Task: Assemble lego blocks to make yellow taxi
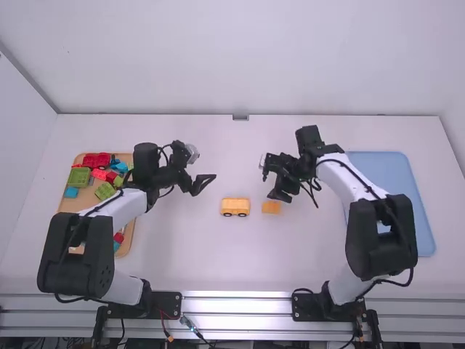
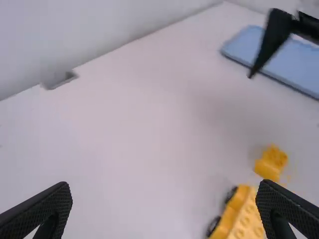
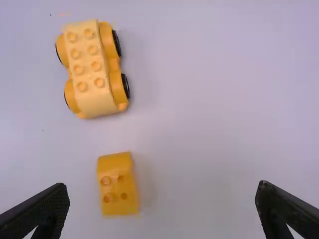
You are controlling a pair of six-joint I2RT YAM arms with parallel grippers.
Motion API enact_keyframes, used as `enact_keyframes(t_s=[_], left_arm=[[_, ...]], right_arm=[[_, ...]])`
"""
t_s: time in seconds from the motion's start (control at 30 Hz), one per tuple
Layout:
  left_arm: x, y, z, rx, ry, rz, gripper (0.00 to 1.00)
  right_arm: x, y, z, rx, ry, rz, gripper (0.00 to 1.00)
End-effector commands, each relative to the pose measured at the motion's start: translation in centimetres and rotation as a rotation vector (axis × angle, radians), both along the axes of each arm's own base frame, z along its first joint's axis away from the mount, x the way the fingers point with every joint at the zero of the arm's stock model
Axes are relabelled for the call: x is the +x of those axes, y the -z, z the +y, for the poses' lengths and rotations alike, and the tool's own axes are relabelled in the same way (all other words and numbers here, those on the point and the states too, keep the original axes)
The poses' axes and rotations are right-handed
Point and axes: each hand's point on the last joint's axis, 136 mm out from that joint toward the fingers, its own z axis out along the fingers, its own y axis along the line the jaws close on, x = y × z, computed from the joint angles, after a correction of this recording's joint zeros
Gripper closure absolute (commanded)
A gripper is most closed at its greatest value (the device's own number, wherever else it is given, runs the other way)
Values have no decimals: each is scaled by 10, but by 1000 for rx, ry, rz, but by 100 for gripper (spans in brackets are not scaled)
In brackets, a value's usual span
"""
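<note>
My left gripper (image 1: 205, 185) is hanging wide open, the yellow wheeled base (image 1: 235, 207) is sitting midway between the worktop's (image 1: 196, 251) near and far edges, and my right gripper (image 1: 269, 187) is hovering, spread wide, near the smaller yellow block (image 1: 271, 208) to the base's right.

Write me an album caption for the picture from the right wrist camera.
Yellow toy-car base and yellow studded block apart on a white table.

yellow wheeled base (image 3: 88, 69) near smaller yellow block (image 3: 117, 184)
</note>
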Motion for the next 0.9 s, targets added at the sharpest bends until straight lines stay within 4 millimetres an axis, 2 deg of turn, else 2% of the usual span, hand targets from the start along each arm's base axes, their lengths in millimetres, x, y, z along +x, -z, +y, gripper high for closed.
enact_keyframes(t_s=[0.0,0.13,0.2,0.33,0.53,0.73,0.87], left_arm=[[-27,-8,-24,13,252,-172,1],[-38,4,-37,10,339,-190,1],[-41,18,-45,21,377,-190,1],[-51,38,-58,30,461,-204,1],[-56,52,-68,26,491,-181,1],[-57,53,-69,20,490,-163,1],[-56,53,-68,19,480,-153,1]], right_arm=[[-28,17,7,165,-70,48,1],[-32,32,0,277,-34,25,1],[-36,39,-5,331,-22,31,1],[-43,54,-13,360,-63,17,1],[-40,80,-15,371,-55,20,5],[-38,96,-13,383,-60,37,16],[-40,103,-11,374,-64,58,33]])
